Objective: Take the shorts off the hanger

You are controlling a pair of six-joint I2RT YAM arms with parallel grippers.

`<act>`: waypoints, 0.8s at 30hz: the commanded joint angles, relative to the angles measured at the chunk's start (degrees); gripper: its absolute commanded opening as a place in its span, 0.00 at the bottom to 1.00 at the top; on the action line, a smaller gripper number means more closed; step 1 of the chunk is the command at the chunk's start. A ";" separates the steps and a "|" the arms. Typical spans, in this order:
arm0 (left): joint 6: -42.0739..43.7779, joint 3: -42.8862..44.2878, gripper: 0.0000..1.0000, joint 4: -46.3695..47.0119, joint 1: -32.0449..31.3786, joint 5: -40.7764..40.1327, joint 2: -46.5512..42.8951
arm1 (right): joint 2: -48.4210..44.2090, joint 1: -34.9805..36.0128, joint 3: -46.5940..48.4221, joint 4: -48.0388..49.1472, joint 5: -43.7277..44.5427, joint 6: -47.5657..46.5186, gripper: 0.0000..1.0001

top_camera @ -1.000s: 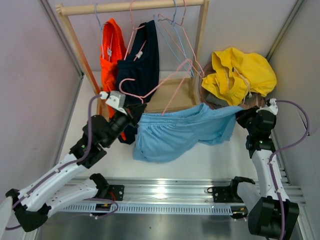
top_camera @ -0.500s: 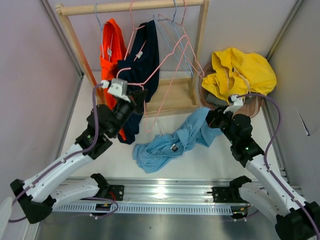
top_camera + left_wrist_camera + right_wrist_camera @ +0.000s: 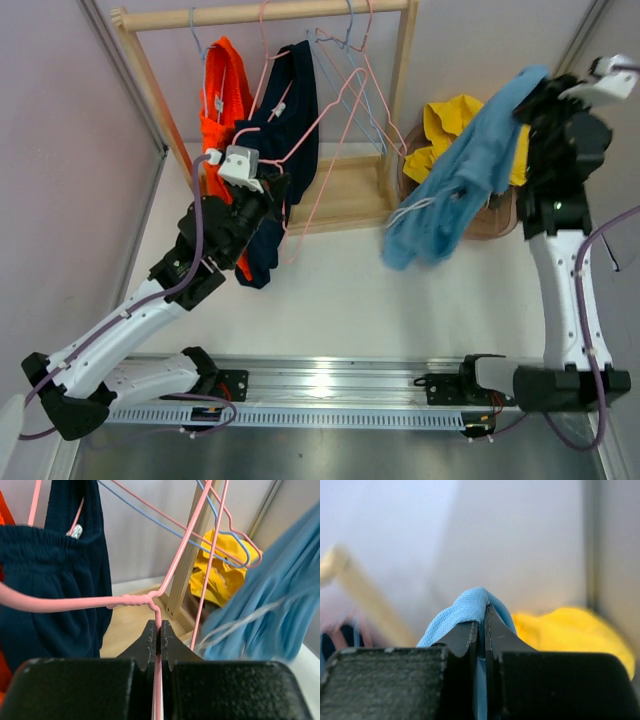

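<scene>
Up at 2 o'clock of the overhead view, raised high on its arm: right tool (image 3: 535,90), clamped shut on a fold of the light blue shorts (image 3: 455,180). Pinched that fold right at the fingertips in the wrist view, cloth bunched over the closed jaws. Dangled from that grip toward 7 o'clock, clear of the counter (image 3: 350,300), with a white drawstring trailing near the lower end. Crossed in front of the yellow garment (image 3: 450,125) heaped in the brown basket (image 3: 500,215) at 3 o'clock.

Over at 10 o'clock: left tool (image 3: 277,187), closed on the pink hanger (image 3: 75,603), gripping the wire just below its twisted neck. Kept well apart from the blue shorts, hanger tilted across the foot of the wooden rack (image 3: 260,13). Hung from the rack's bar at 11 o'clock: navy shorts (image 3: 290,110), with an orange garment (image 3: 222,95) just beside them at their 9 o'clock.
</scene>
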 commanded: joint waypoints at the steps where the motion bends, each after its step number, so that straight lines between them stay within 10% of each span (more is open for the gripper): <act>1: -2.00 -1.03 0.00 -2.31 0.19 -0.71 -3.61 | 11.87 -8.60 13.61 5.07 -1.46 2.73 0.00; 6: -1.57 -1.91 0.00 -4.78 0.10 -3.52 -4.33 | 30.86 -11.08 27.07 4.56 -5.68 3.61 0.00; 15: -2.62 7.99 0.00 -9.25 2.38 -3.97 8.05 | 43.12 -11.88 14.70 -1.68 -19.56 8.97 0.03; 18: -2.71 13.37 0.00 -10.32 4.49 -2.74 12.62 | 41.20 -11.62 7.25 -2.66 -21.49 10.55 0.96; 24: -1.14 27.76 0.00 -17.16 8.89 -1.77 22.64 | 28.82 -6.36 -6.29 -5.29 -16.94 8.10 1.00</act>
